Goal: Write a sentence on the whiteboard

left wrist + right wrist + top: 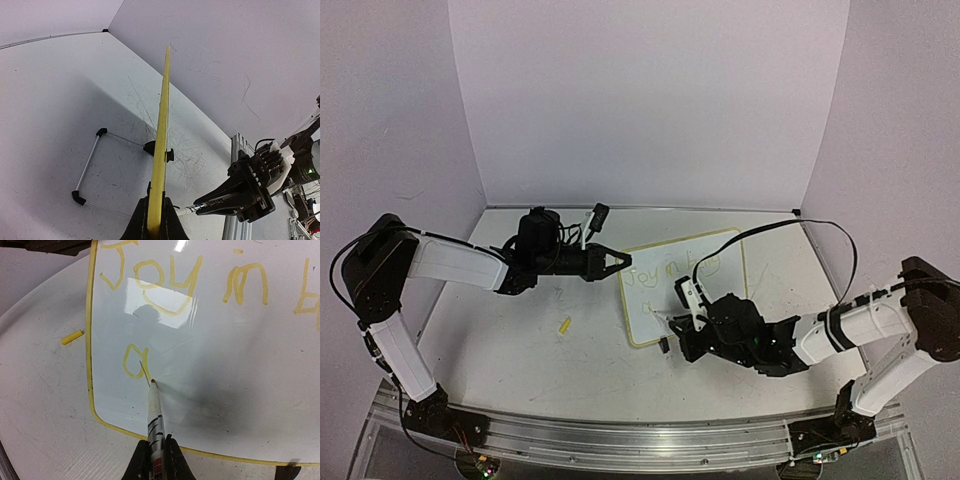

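The pen (155, 415), a thin white marker with a yellow tip, is clamped between the 2 closed fingers of the right gripper (156, 450) and points away from the wrist camera. Its tip rests on the whiteboard (240, 390), just beside the lower right of a small "a". That letter is the only one on line 2 of the sentence (185, 282). Line 1 above it reads "Joy in b" in yellow strokes before the frame edge cuts it off.

The board has rounded corners and a thin yellow rim. It sits mid-table between the 2 arms, turned at an angle to the table edges. It is propped at a tilt.

The left gripper (155, 212) is pinched tight on the board's rim at the far-left corner, and its wrist camera sees the rim edge-on as a yellow strip running out from between the fingers. 1 small black clip sits on the board's near edge. A thin wire frame (89, 167) with black ends stands behind the board.

On the scratched table (45, 405), a small yellow cap (72, 337) lies apart from the board, off its left edge.
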Controlling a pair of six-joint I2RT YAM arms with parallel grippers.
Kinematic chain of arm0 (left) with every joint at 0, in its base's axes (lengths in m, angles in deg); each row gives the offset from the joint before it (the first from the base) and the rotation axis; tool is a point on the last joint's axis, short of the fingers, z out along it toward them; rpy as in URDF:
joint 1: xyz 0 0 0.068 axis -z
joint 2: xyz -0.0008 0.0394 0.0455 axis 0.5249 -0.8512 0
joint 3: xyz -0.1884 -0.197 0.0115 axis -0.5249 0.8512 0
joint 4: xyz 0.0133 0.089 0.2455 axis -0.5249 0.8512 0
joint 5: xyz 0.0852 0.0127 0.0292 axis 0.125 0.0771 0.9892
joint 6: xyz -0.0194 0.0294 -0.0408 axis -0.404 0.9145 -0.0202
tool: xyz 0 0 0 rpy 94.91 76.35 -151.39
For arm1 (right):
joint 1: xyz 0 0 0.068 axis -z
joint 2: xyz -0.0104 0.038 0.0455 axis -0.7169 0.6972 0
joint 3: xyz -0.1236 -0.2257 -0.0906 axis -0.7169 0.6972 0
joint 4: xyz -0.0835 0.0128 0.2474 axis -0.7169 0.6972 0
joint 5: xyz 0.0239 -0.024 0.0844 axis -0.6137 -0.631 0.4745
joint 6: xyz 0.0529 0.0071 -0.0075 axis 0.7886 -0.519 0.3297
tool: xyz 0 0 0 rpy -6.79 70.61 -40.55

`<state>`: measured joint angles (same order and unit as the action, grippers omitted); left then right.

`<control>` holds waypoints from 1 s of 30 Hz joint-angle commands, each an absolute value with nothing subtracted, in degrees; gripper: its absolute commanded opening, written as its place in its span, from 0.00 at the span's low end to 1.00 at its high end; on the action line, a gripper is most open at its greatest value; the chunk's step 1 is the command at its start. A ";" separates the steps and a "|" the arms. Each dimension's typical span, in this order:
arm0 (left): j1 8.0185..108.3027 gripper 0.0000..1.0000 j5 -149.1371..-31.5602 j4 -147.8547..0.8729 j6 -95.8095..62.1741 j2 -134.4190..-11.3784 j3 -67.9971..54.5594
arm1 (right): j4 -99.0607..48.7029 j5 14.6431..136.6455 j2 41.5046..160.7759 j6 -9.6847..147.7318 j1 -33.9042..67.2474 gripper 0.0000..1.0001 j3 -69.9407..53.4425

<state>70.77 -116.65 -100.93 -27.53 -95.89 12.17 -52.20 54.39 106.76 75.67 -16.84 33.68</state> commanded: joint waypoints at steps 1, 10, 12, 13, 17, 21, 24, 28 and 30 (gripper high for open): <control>70.51 0.00 -109.54 -94.75 -24.05 -96.46 11.45 | -55.34 54.89 99.95 74.09 -16.26 0.00 35.88; 70.51 0.00 -109.62 -94.36 -24.05 -96.58 10.95 | -56.07 53.15 103.51 71.55 -15.84 0.00 31.73; 70.52 0.00 -109.61 -94.33 -24.03 -96.49 11.04 | -56.07 52.55 104.53 71.61 -15.78 0.00 31.21; 70.51 0.00 -109.61 -94.33 -24.01 -96.47 11.07 | -56.03 52.34 104.80 71.61 -15.76 0.00 31.05; 70.50 0.00 -109.59 -94.33 -23.85 -96.39 11.29 | -56.24 51.67 104.94 71.70 -15.74 0.00 30.57; 70.51 0.00 -109.67 -94.33 -23.78 -96.39 11.27 | -56.23 50.99 105.84 71.76 -15.75 0.00 30.04; 70.51 0.00 -109.68 -94.33 -23.78 -96.49 11.23 | -56.26 51.29 106.59 71.86 -15.74 0.00 29.61; 70.51 0.00 -109.67 -94.33 -23.70 -96.37 11.33 | -55.99 50.32 107.49 71.78 -15.66 0.00 28.78; 70.51 0.00 -109.71 -94.33 -23.70 -96.38 11.32 | -55.34 50.08 107.96 72.14 -15.64 0.00 28.80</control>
<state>70.88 -116.61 -100.40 -27.52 -95.79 11.87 -54.84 52.11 106.70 72.17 -15.86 31.18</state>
